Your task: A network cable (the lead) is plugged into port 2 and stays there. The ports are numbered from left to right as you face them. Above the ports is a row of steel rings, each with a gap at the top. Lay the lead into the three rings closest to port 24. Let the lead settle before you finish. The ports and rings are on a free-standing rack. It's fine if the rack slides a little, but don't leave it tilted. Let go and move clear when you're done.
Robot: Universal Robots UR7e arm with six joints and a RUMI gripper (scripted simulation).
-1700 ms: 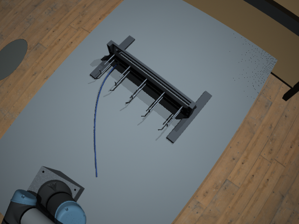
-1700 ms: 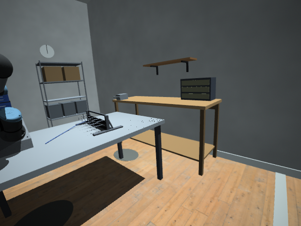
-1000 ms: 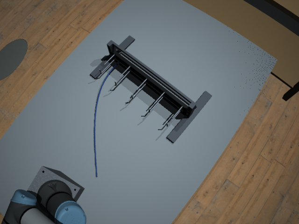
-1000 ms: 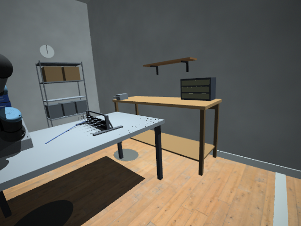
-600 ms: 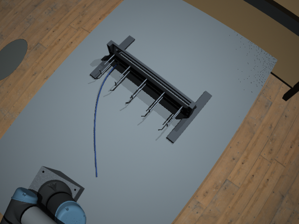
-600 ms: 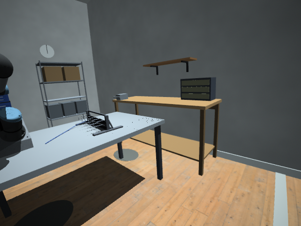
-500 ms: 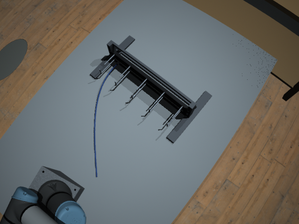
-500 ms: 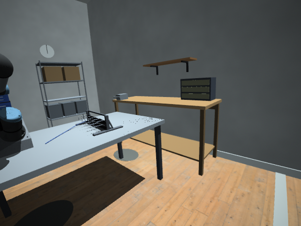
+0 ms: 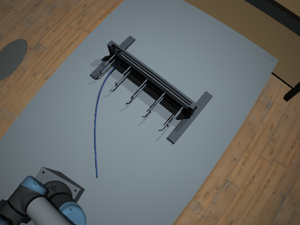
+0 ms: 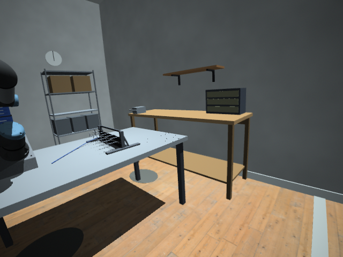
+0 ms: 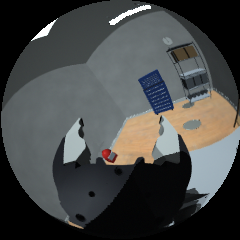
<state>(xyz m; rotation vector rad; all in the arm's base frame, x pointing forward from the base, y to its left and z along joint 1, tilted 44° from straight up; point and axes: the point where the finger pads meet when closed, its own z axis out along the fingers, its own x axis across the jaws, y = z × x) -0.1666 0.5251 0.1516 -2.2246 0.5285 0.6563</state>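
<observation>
The black rack [image 9: 153,80] stands on the grey table, with its ports facing the arm's base and a row of steel rings [image 9: 135,94] sticking out in front. The blue lead [image 9: 96,116] is plugged in near the rack's left end and runs in a curve across the table to its free end [image 9: 96,176] near the arm's base. It lies in none of the rings. The rack also shows in the exterior view [image 10: 113,139], as does the lead [image 10: 69,153]. My gripper [image 11: 121,117] is open and empty in the wrist view, pointing at the room's wall and floor, away from the table.
The arm's base [image 9: 48,193] sits at the table's near left corner. A wooden bench [image 10: 193,116] with a drawer box [image 10: 225,100] stands beyond the table. A metal shelf [image 10: 72,102] stands by the wall.
</observation>
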